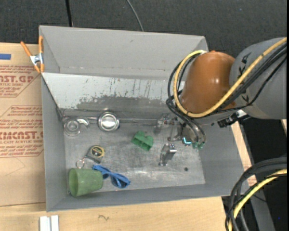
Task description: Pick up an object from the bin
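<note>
My gripper (pixel 166 138) hangs low over the right part of the bin floor, under the arm's orange cover. Its two metal fingertips (pixel 168 155) stand apart, one towards the back wall and one towards the front, with bare floor between them. A small green block (pixel 143 140) lies just left of the gripper, apart from both fingers.
A shiny round metal lid (pixel 108 121) and a clear glass piece (pixel 73 126) lie at the back left. Along the front left are a small round brass-coloured thing (pixel 96 152), blue sunglasses (pixel 111 175) and a pale green cup (pixel 85 181) on its side.
</note>
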Controlling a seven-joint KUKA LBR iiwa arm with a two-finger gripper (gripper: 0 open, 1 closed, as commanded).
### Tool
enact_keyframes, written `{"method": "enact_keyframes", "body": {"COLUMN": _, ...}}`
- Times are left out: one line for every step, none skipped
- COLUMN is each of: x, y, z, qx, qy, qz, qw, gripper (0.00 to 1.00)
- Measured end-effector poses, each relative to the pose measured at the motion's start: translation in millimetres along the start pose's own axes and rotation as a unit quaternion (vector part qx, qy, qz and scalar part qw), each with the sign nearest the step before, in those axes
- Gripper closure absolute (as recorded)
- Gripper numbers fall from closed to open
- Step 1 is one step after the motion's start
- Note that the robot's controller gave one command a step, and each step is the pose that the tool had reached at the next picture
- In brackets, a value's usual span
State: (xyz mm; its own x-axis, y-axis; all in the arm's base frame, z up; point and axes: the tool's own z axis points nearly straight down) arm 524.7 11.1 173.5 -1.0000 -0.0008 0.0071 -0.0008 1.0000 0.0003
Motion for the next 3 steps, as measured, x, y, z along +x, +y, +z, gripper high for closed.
{"method": "enact_keyframes", "body": {"x": -58.7, "y": 25, "z": 94, "qx": 0.000, "qy": -0.0032, "qz": -0.065, "qw": 0.9979, "gripper": 0.00}}
{"method": "enact_keyframes", "body": {"x": -59.1, "y": 25, "z": 90, "qx": -0.001, "qy": -0.0043, "qz": -0.064, "qw": 0.9979, "gripper": 1.00}}
{"method": "enact_keyframes", "body": {"x": -53.0, "y": 38, "z": -38, "qx": 0.001, "qy": -0.0084, "qz": -0.173, "qw": 0.9849, "gripper": 1.00}}
